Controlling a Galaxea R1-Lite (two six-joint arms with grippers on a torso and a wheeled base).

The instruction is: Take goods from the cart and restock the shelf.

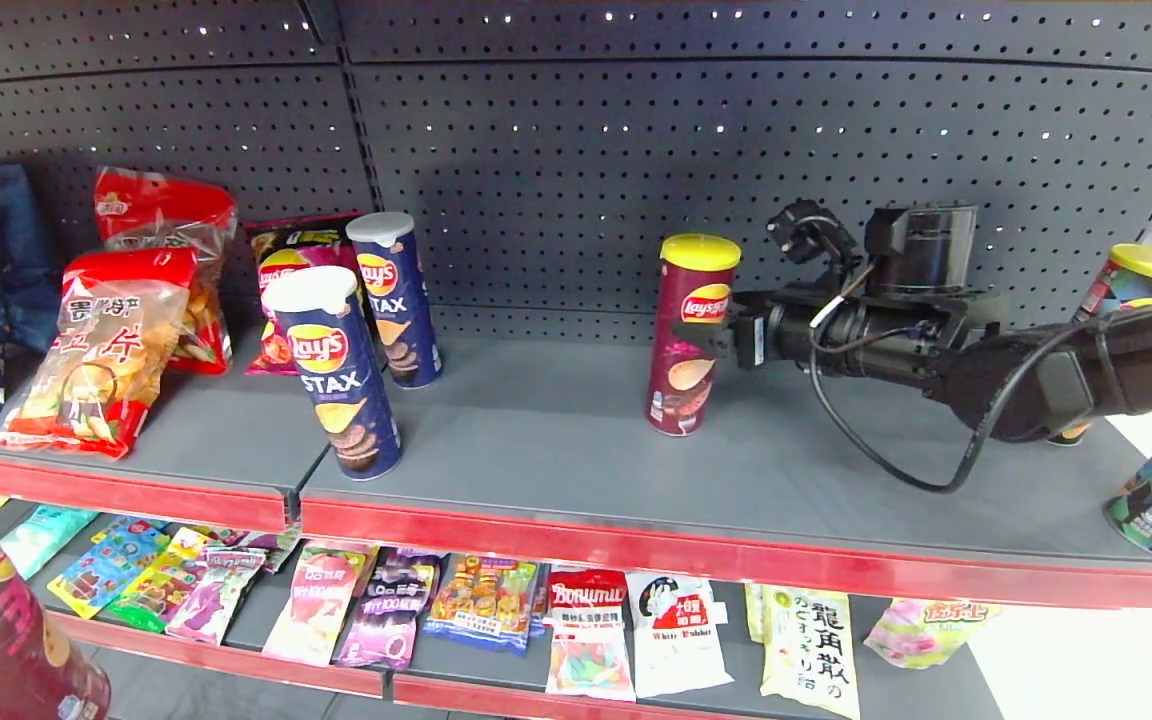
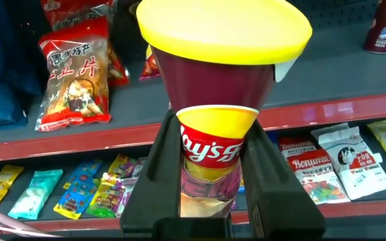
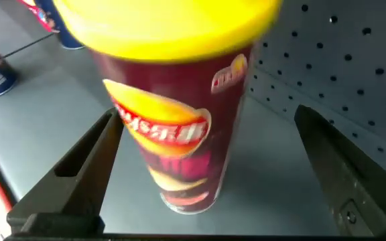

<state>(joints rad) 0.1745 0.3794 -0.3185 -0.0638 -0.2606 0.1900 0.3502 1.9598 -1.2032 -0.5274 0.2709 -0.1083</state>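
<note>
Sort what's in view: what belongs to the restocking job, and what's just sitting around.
Job: maroon can gripped in the left hand; second maroon can standing on the upper shelf, inside the open right hand.
Lying about: blue cans; red snack bags; sweet packets on the lower shelf.

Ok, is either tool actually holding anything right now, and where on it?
Left tool grips a maroon, yellow-lidded chip can around its mid-body. Right tool is open around the shelf can, not clamping it.
</note>
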